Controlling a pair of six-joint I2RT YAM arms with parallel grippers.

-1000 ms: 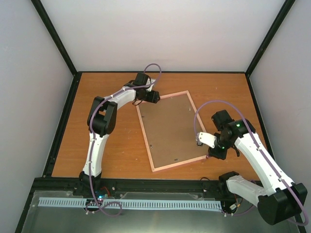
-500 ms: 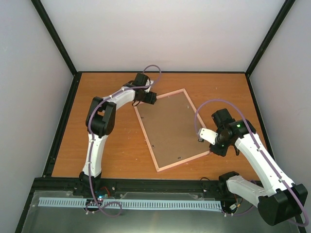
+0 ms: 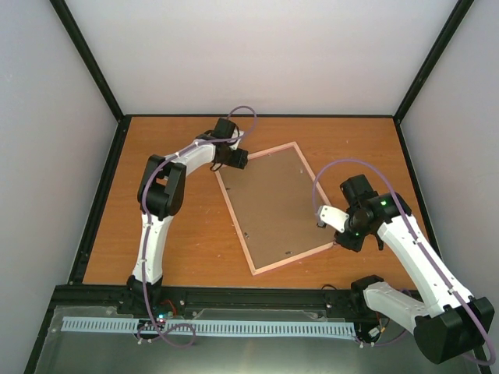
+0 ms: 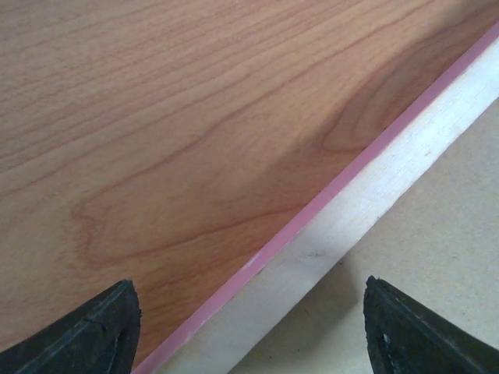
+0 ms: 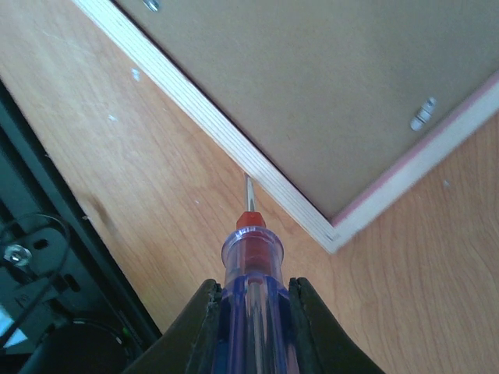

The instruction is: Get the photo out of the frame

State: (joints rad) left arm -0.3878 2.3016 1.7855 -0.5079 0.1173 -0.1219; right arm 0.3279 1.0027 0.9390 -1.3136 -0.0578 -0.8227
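The frame [image 3: 273,204] lies face down on the table, showing its brown hardboard back, pale wood rim and thin pink border. The photo is hidden inside it. My left gripper [image 3: 238,158] is open at the frame's far left corner; in the left wrist view [image 4: 249,339] the jaws straddle the rim [image 4: 374,187], one fingertip [image 4: 105,331] over the table and the other over the hardboard. My right gripper [image 3: 334,231] is shut on a screwdriver [image 5: 251,261] with a clear blue handle. Its metal tip touches the outer side of the frame's rim [image 5: 195,117], close to the near right corner.
Small metal retaining tabs [image 5: 423,114] sit on the hardboard back along the rim. The table's black front rail [image 5: 54,257] runs on the near side of the right gripper. Grey walls enclose the wooden table [image 3: 171,234] on three sides.
The frame has turned slightly counterclockwise, its near corner moving right. My left gripper has moved a little to the left. The right gripper still holds the screwdriver.
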